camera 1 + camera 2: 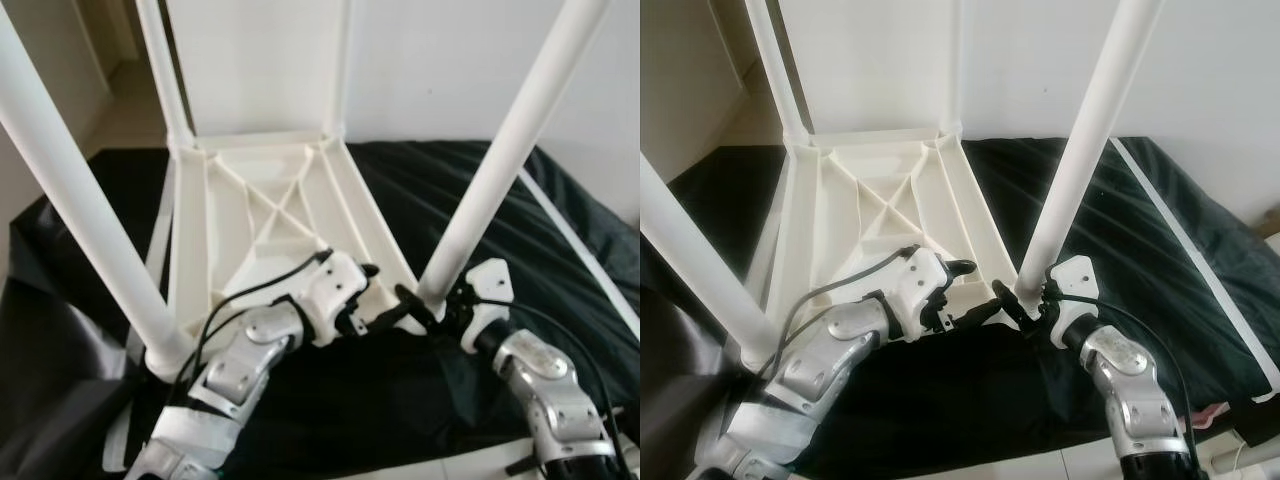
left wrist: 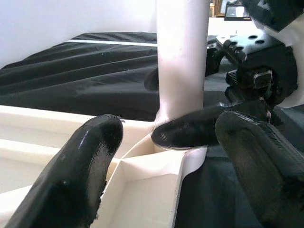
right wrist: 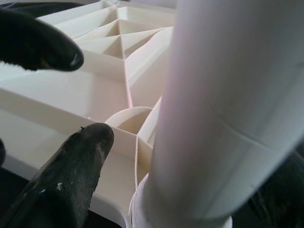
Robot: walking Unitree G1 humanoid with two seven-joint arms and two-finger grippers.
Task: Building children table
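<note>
A white plastic children's table (image 1: 275, 215) is seen lying upside down on a black cloth (image 1: 520, 210) that covers a low surface by a pale wall. The ribbed underside of the tabletop faces up, and four white tubular legs rise from its corners. The two far legs stand by the wall; the two near legs lean outward toward the camera.

The near right leg (image 1: 510, 150) is seated in its corner socket, at the near right corner of the tabletop. The right gripper (image 1: 1025, 300) is placed at the base of this leg, its black fingers set around the tube just above the socket; from the wrist view the tube is seen between them, though it cannot be told whether it is pressed tight. The left gripper (image 1: 375, 300) is held just beside the same corner, fingers spread apart over the rim and gripping nothing.

The table is judged to be light, hollow moulded plastic, stiff in the ribs but smooth and likely slippery under the fingers. The leg would best be grasped low, near the socket, where leverage is small; the tabletop would best be steadied at its thick rim.
</note>
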